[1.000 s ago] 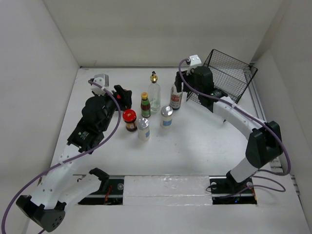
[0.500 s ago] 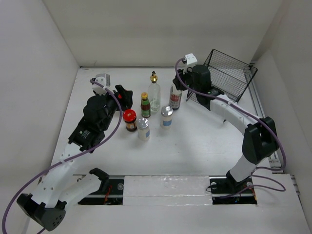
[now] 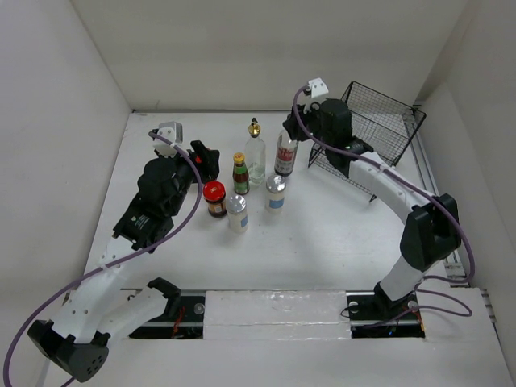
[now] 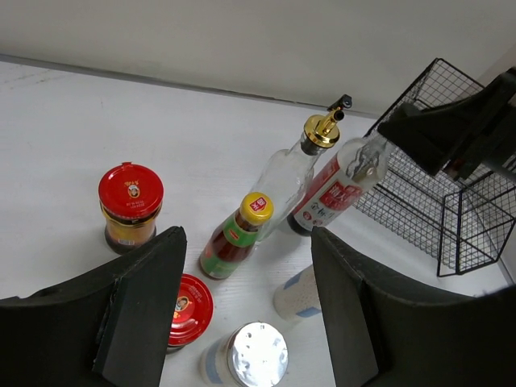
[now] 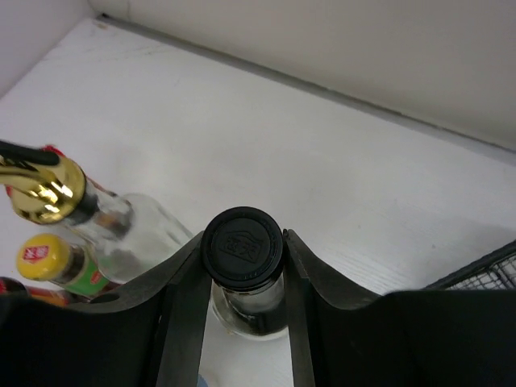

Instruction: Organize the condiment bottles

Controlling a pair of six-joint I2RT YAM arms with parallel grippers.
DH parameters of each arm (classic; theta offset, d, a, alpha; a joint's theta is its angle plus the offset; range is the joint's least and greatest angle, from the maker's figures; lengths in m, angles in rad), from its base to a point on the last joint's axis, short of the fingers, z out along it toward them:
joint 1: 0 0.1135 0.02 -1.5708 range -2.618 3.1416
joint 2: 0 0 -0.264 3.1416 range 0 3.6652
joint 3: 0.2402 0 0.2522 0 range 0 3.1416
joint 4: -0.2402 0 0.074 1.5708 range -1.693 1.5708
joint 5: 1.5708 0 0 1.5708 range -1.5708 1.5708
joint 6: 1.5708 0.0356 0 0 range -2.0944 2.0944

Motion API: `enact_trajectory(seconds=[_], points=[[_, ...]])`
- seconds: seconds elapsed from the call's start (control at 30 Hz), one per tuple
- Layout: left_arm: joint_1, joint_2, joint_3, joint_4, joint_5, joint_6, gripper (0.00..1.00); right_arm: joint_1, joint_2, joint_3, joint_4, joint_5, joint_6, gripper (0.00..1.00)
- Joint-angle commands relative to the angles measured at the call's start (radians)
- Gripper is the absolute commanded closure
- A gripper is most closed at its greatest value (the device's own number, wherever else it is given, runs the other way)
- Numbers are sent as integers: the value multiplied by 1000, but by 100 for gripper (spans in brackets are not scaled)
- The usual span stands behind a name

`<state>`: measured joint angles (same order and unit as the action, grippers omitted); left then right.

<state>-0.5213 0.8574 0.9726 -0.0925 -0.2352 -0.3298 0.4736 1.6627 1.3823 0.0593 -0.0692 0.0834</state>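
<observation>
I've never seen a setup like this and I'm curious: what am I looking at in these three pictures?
Two robot arms work at a white table. One picture looks down from above; the other two come from a camera on each arm's wrist. On the table stand a gold-capped glass bottle, a yellow-capped sauce bottle, two red-lidded jars, two silver-lidded shakers and a black wire basket. The right gripper grips a tilted black-capped bottle by its top. The left gripper hovers open, holding nothing.
</observation>
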Motion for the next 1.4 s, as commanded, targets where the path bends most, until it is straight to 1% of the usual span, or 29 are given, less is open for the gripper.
enact_trajectory(seconds=[0.0, 0.03, 0.07, 0.2, 0.37, 0.6, 0.73, 0.93, 1.13, 1.37], points=[[4, -14, -5, 54, 11, 11, 41, -27, -112, 165, 220, -29, 32, 86], [4, -14, -5, 54, 11, 11, 41, -27, -112, 184, 220, -29, 45, 86], [4, -14, -5, 54, 11, 11, 41, -48, -112, 202, 220, -29, 46, 87], [4, -14, -5, 54, 20, 11, 41, -102, -112, 293, 229, -29, 102, 87], [4, -24, -5, 63, 20, 11, 41, -176, -92, 420, 238, 9, 133, 87], [4, -24, -14, 63, 30, 11, 41, -277, 14, 642, 179, 52, 133, 87], [4, -24, -14, 63, 30, 11, 41, -332, 64, 721, 166, 75, 133, 87], [4, -15, -14, 63, 39, 11, 41, -389, 121, 802, 131, 75, 133, 87], [4, -6, -14, 63, 39, 11, 41, -435, 163, 813, 111, 66, 124, 87], [4, 3, -14, 63, 39, 11, 41, -444, 196, 822, 102, 88, 73, 87]])
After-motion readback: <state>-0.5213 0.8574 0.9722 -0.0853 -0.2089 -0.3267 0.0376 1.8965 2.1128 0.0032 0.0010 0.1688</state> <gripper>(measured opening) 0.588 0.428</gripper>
